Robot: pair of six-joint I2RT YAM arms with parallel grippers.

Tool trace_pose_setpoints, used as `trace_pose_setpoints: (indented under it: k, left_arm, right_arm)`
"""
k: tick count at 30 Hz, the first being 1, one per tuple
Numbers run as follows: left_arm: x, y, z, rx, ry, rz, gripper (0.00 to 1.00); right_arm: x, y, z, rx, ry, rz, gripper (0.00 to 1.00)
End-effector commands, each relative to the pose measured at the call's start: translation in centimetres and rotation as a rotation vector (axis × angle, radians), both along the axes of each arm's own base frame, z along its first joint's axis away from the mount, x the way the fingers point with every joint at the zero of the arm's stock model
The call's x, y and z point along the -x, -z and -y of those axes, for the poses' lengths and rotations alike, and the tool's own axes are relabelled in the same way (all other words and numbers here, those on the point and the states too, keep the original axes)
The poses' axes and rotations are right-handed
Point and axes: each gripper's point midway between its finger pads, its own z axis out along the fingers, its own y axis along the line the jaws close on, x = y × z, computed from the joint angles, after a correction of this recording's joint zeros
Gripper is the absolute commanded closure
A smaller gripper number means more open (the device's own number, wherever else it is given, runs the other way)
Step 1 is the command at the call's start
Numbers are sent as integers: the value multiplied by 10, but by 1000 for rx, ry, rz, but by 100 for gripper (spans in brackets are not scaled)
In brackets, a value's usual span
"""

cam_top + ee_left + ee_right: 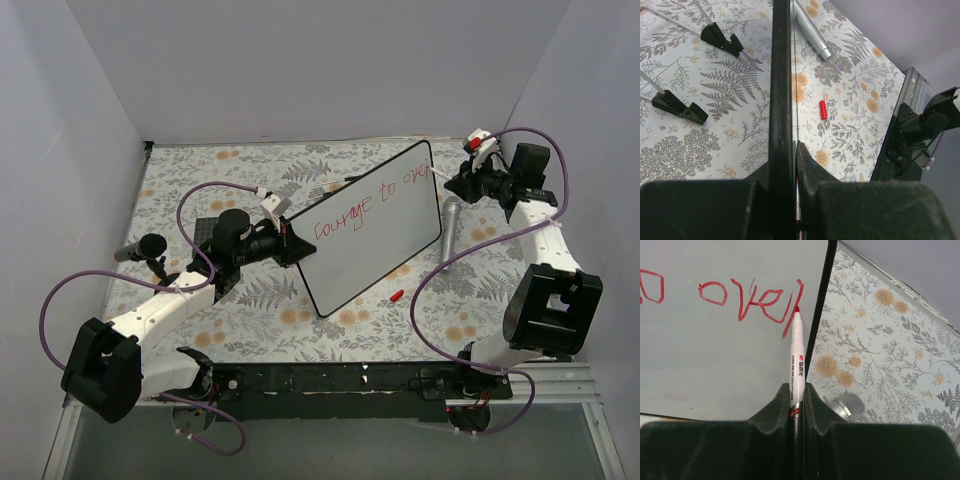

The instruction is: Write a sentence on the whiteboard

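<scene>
One line of the sentence (370, 203) (reading "courage to over") is laid across the whiteboard (375, 262), which is propped at the middle of the table (250, 322). Its left edge is pinched by the left claw (287, 238) so that pen pressure is resisted. The marker (797, 347) is pinched in the right claw (797, 392), tip at the last stroke beside the right rim; a new line is judged due.

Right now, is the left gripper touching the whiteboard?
Touching. In the left wrist view, the whiteboard is seen edge-on, its black rim running down into the left gripper, whose jaws press against both faces with no gap.
</scene>
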Motion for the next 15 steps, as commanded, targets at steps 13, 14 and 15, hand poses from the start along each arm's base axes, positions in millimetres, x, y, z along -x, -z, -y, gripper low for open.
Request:
trace_pose_setpoints:
  k: [13,14,15]
  left_arm:
    - [5,5,1,-49,61,66,100]
    - [5,6,2,-50,59,64,100]
    - [5,6,1,-48,59,64,100]
  right_arm:
    - [-14,-33,-4,-30,-17,58,99]
    - [-10,-37,-7,-34,-30,67,99]
    - [-1,-51,-12,-42,-56,102,99]
